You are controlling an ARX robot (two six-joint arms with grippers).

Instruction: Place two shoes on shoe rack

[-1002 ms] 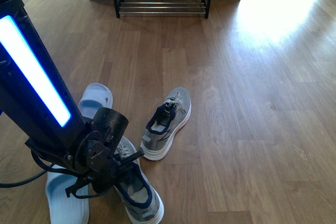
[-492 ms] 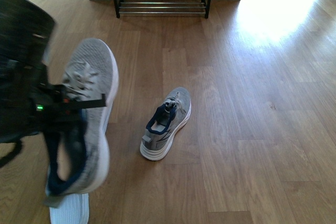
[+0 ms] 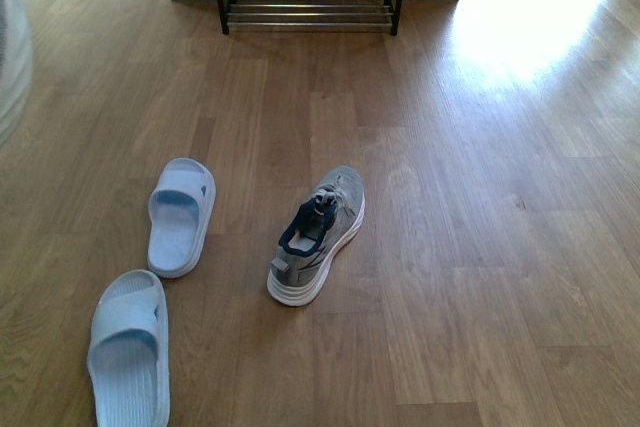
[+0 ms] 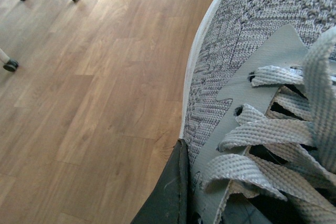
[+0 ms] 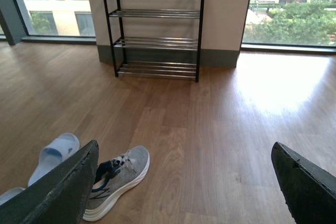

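Left end effector [image 4: 205, 203] is clamped on the lifted sneaker [image 4: 252, 40]. We see only one finger [image 4: 169, 195], tight against its side by the laces, with the floor [image 4: 94, 77] well below. Right end effector [image 5: 185, 182] is wide open, nothing in it. Second sneaker [image 3: 316, 237] sits on the floor, toe toward the rack [image 3: 308, 7] and well apart from it. Far slide [image 3: 181, 217] and near slide [image 3: 128, 352] lie to its left.

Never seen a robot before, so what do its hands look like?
The right gripper has two flat, matte, dark grey wedge fingers tapering to blunt tips. Of the left gripper only one fingertip shows, equally dark, slightly scuffed. No arms, cables or markings are visible.
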